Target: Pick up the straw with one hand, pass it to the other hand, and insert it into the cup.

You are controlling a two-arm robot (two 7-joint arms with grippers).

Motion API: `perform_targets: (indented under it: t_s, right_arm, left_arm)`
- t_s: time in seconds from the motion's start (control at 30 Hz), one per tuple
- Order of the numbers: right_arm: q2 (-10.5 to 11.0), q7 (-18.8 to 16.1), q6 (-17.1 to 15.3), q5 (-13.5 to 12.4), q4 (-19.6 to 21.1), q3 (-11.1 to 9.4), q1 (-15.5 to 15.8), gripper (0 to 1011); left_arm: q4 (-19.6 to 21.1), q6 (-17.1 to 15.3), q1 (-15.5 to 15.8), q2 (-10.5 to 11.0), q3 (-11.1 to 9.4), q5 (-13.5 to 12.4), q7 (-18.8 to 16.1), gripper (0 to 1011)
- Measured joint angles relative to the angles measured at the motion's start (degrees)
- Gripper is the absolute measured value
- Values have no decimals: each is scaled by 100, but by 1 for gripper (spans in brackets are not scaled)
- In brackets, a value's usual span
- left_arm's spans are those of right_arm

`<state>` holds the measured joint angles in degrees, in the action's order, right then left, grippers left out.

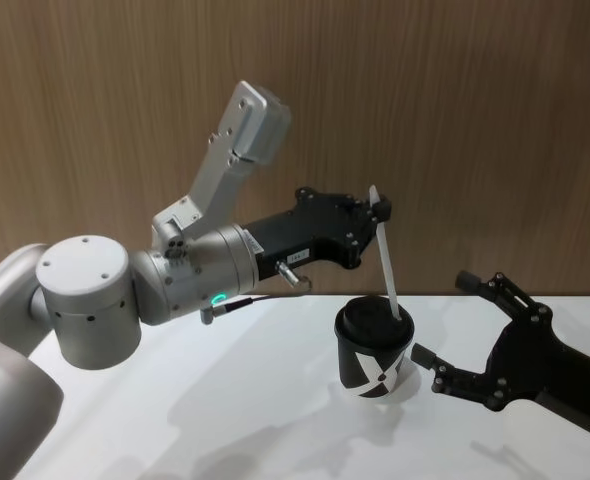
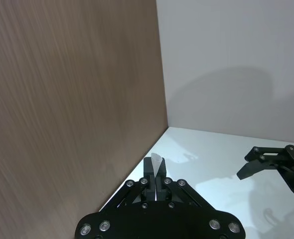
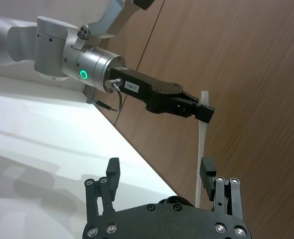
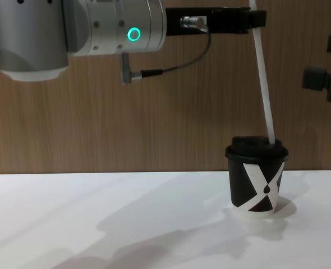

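Left claw [image 1: 375, 215] pinching the straw [image 1: 387, 262] near its top end, above the cup [image 1: 374, 352]. Straw runs down at a slight tilt, lower tip at or just through the lid, at the side nearest the right claw. Cup upright on the white surface [image 1: 225, 400]. Right claw [image 1: 480, 335] spread, holding nothing, just beside the cup. Judgement: straw is light, thin, likely to bow if pushed from the top; a lower grip would steer it better. Cup is light, could tip.
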<state>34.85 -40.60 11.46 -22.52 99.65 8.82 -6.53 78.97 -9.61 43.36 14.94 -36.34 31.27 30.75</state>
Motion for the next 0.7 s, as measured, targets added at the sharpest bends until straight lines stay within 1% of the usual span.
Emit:
perform_targets:
  t_s: [0.4, 0.7]
  right_arm:
    - [0, 0, 0, 0, 0, 0, 0, 1001]
    - [0, 0, 0, 0, 0, 0, 0, 1001]
  left_arm:
    - [-131, -13, 34, -56, -41, -28, 33, 14]
    - [-184, 14, 39, -71, -59, -114, 36, 12]
